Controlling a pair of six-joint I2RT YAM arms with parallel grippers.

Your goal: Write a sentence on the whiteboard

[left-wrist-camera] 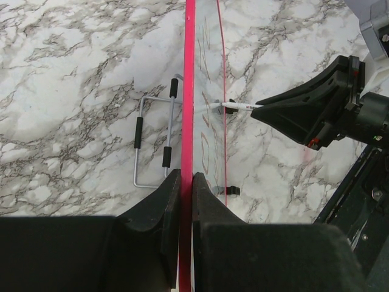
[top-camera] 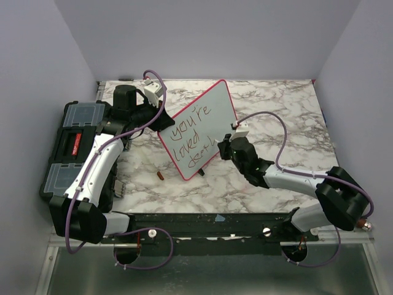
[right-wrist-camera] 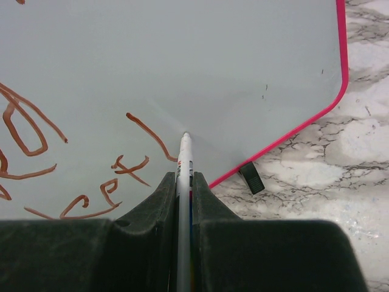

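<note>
The whiteboard (top-camera: 198, 126), white with a pink frame, stands tilted on the marble table and bears brown handwriting, "you're loved" plus a further word. My left gripper (top-camera: 161, 123) is shut on its left edge; the left wrist view shows the pink frame (left-wrist-camera: 189, 91) clamped between the jaws of that gripper (left-wrist-camera: 186, 177). My right gripper (top-camera: 225, 147) is shut on a white marker (right-wrist-camera: 185, 155), and the marker's tip touches the board (right-wrist-camera: 182, 61) just right of the last brown stroke. The right wrist view shows the marker pinched in that gripper (right-wrist-camera: 184, 180).
A black toolbox (top-camera: 73, 144) with clear lid compartments sits at the table's left edge. A small brown cap (top-camera: 160, 176) lies in front of the board. A wire stand (left-wrist-camera: 152, 146) lies on the table behind the board. A black foot (right-wrist-camera: 250, 177) sits by the board's lower edge.
</note>
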